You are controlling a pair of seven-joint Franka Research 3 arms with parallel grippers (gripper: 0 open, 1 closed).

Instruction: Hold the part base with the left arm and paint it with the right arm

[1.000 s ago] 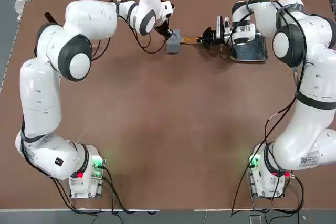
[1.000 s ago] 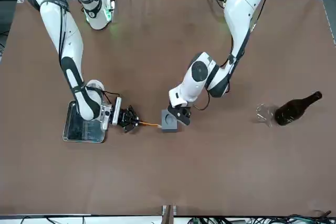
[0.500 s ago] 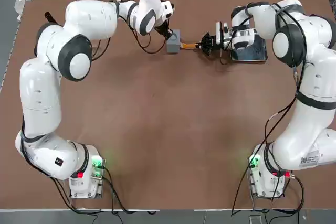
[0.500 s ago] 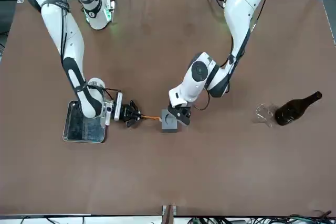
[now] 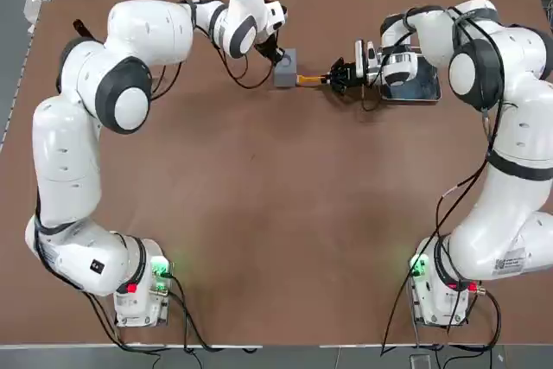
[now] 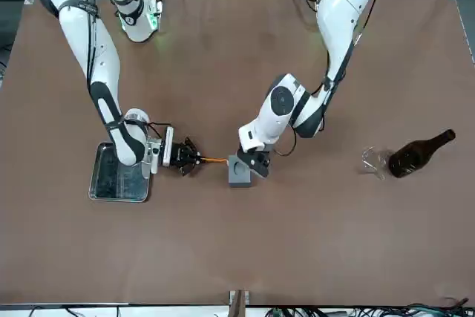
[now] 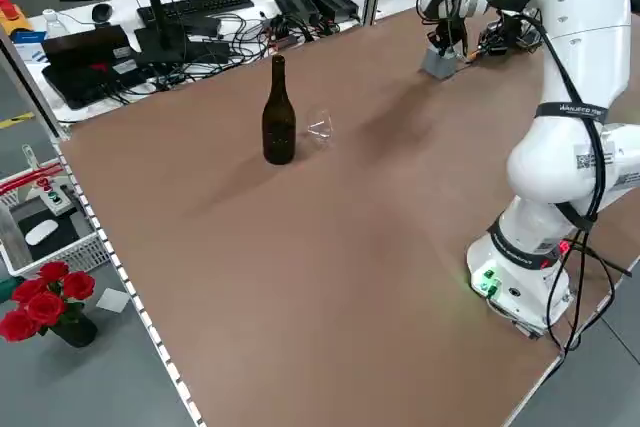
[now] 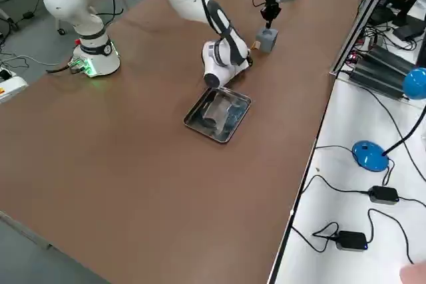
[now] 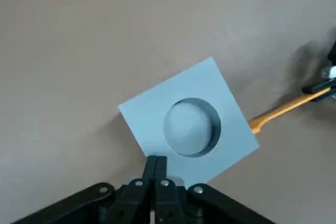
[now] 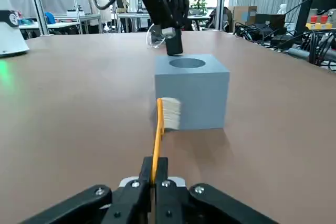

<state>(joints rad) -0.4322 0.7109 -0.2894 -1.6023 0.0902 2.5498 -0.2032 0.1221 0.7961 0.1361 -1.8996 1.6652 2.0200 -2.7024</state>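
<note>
The right hand point(image 5: 336, 76), closed on a brush point(image 10: 157, 135), sets bristles against the part base point(image 5: 286, 67); the closed left hand point(image 5: 278, 54) presses its top edge.

1. The table point(image 5: 285, 213) is covered by a brown, matt, smooth surface.
2. The block point(image 9: 189, 121) is seen as grey and matt, with smooth, plastic-looking faces and a smooth round hollow.
3. The brush point(image 10: 160, 124) is made up of a thin, smooth orange handle, plastic by its look, and pale, fine bristles.
4. The tray point(image 8: 217, 114) is formed of bare, shiny metal in which light is mirrored.
5. The 2 arms point(image 5: 82, 127) point(image 5: 518, 127) are clad in glossy white shells with matt grey rings.
6. The bottle point(image 7: 278, 117) is made of dark, glossy glass.
7. The glass point(image 7: 320, 128) is clear.
</note>
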